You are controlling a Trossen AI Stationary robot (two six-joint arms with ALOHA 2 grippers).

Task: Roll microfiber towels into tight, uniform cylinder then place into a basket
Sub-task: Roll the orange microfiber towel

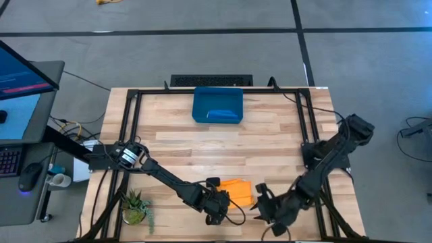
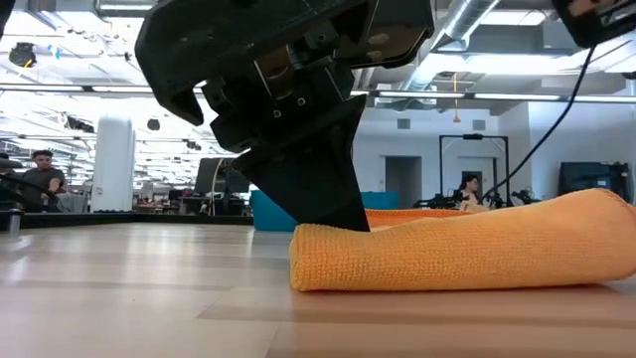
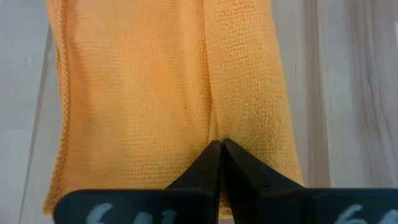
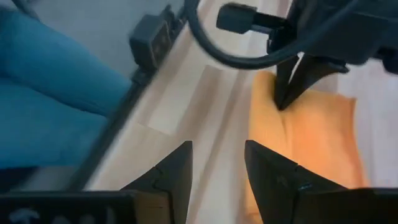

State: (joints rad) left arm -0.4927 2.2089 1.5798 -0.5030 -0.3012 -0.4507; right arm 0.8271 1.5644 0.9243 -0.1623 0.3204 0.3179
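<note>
The yellow-orange towel (image 1: 237,191) lies partly rolled on the table near its front edge; it also shows in the low view (image 2: 467,249). My left gripper (image 1: 220,202) is shut, its tips down on the towel's left end. My right gripper (image 1: 260,202) is open just right of the towel, touching nothing; the right wrist view shows its gap (image 4: 217,165) over bare wood beside the towel (image 4: 311,137). The dark blue basket (image 1: 202,101) stands at the far middle of the table, with a blue roll (image 1: 223,115) inside, lying against its near wall. My left gripper has its shut fingertips (image 3: 221,149) on the crease (image 3: 211,127) between the towel's rolled part and its flat part, near one end. The fingers come from above, slanting down (image 2: 333,214). Whether cloth is caught between the tips cannot be told. The towel lies on the table.
A small potted plant (image 1: 137,206) stands at the table's front left corner. A black keyboard-like bar (image 1: 211,80) lies behind the far edge. A black frame rail (image 1: 128,135) runs along the table's sides. People (image 2: 40,179) show in the room beyond.
</note>
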